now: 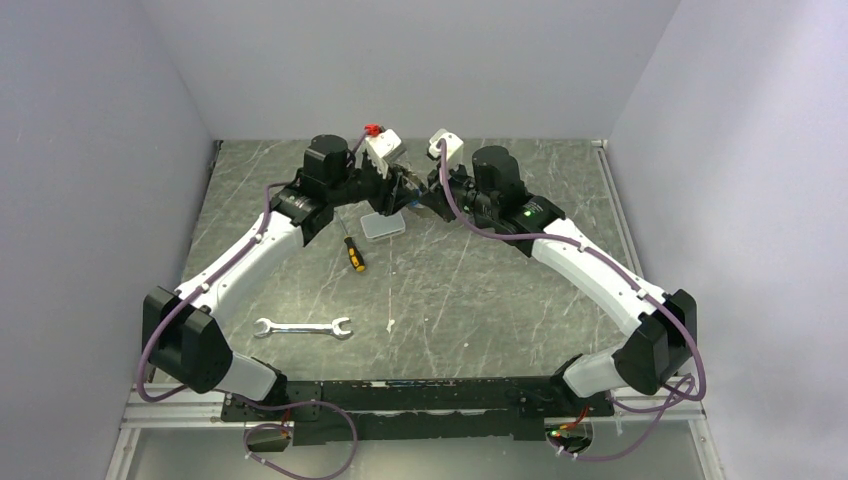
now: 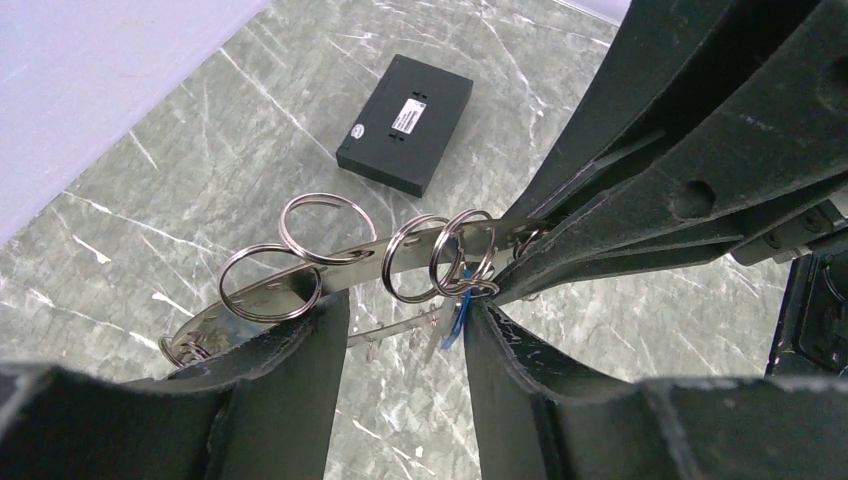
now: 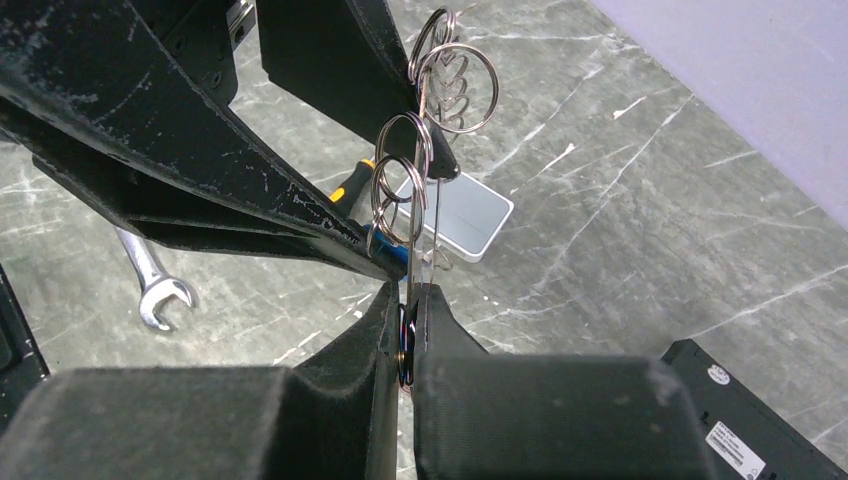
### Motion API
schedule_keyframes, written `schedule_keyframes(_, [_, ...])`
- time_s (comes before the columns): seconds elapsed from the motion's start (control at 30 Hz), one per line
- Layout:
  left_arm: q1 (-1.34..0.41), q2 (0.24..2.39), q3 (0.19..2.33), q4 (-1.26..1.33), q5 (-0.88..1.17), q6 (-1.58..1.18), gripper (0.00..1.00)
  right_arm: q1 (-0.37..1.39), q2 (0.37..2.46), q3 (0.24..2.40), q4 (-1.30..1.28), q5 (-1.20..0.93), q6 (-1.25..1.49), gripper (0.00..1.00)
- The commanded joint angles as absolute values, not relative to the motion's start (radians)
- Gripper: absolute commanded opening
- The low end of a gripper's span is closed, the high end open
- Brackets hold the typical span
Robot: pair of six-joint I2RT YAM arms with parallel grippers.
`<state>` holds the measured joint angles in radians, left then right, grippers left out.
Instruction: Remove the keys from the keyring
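Keyring (image 2: 350, 262) is up in the air over the far-centre tabletop (image 1: 480, 300), its band running 8 to 2 o'clock in the left wrist view. Blue-headed key (image 2: 455, 315) hangs toward the 2 o'clock end. Left gripper (image 2: 400, 325) is spread and straddles the key, so it's the nearer one. Right gripper (image 3: 412, 300) is pressed together, pinching the keyring.

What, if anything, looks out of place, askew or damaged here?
Nothing is spilled or broken. The keyring is off the table, clamped by the right gripper, its small split rings leaning at different angles. The left gripper's fingers show pale scuffs. A tiny white fleck lies alone near the wrench.
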<state>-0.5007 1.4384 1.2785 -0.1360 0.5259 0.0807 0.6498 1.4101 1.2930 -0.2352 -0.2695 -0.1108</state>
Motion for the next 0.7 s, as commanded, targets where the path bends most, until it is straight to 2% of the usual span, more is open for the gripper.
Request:
schedule_keyframes(0.0, [-0.504,1.439,1.279,-0.036,0.579,0.054,0.51,0.670,1.411,1.339,-0.178,-0.302,-0.080,0.00])
schedule_keyframes(0.33, [-0.505,1.434,1.289,-0.027,0.635,0.058,0.31,0.670,1.413,1.313,-0.158,-0.323,-0.058,0.00])
schedule_keyframes(0.4, [-0.505,1.433,1.288,-0.025,0.656,0.058,0.32,0.669,1.415,1.312,-0.155,-0.329,-0.049,0.00])
schedule_keyframes(0.53, [-0.508,1.434,1.281,-0.020,0.660,0.054,0.42,0.668,1.417,1.320,-0.158,-0.338,-0.041,0.00])
schedule_keyframes(0.67, [-0.509,1.440,1.279,-0.032,0.628,0.061,0.35,0.669,1.410,1.318,-0.160,-0.348,-0.040,0.00])
